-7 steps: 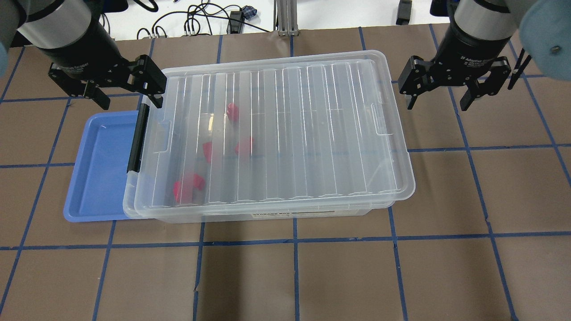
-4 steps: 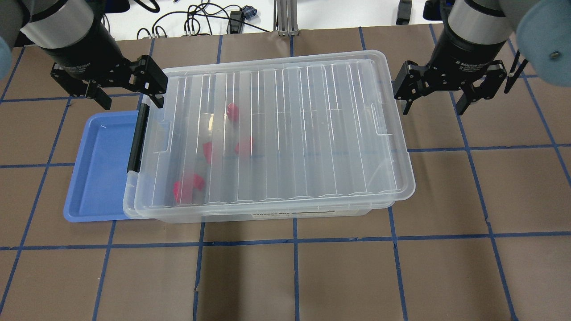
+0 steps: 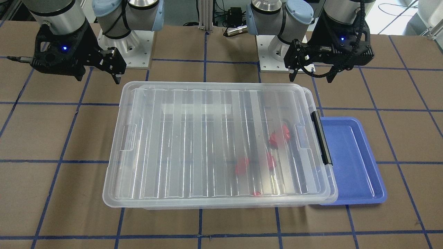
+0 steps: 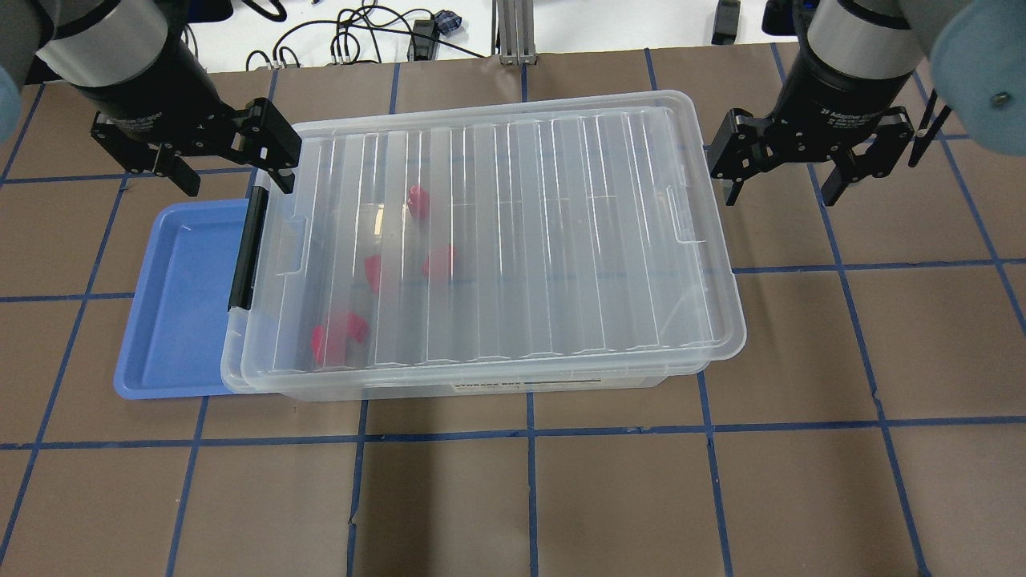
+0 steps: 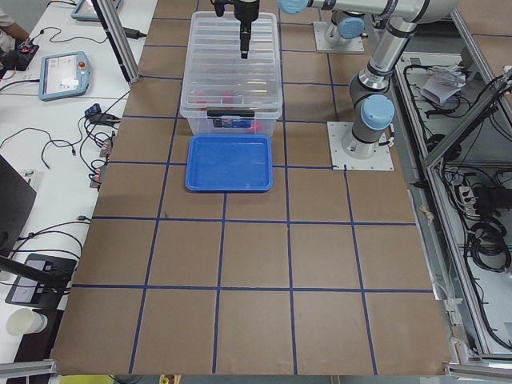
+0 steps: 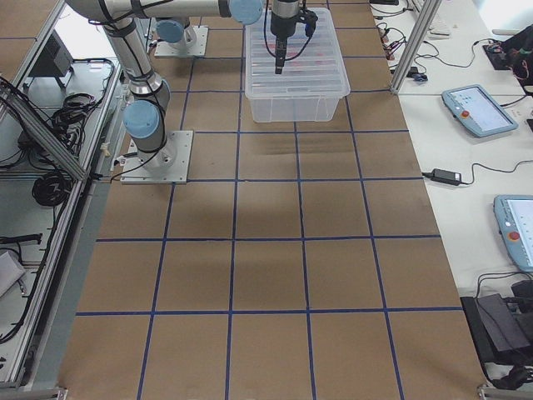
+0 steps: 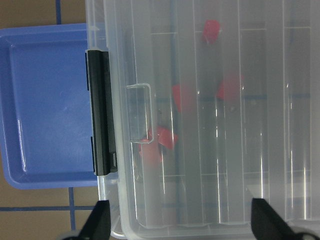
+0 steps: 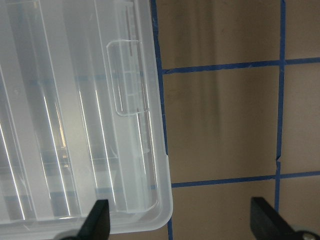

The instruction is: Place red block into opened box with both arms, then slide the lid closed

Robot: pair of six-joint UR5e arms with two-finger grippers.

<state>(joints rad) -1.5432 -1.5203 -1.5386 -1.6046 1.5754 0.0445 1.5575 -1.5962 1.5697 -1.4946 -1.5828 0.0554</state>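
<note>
We see the red blocks (image 4: 439, 261) lying inside the box (image 4: 553, 383), under the lid (image 4: 561, 240), which covers it and has not shifted. The right gripper (image 4: 779, 198), jaws spread and empty, has edged inward since a second ago, and one finger is now just beside the lid's rim. The left gripper (image 4: 236, 186), likewise spread and empty, hovers unchanged above the black handle (image 4: 244, 252), near the blue tray (image 4: 176, 320).
</note>
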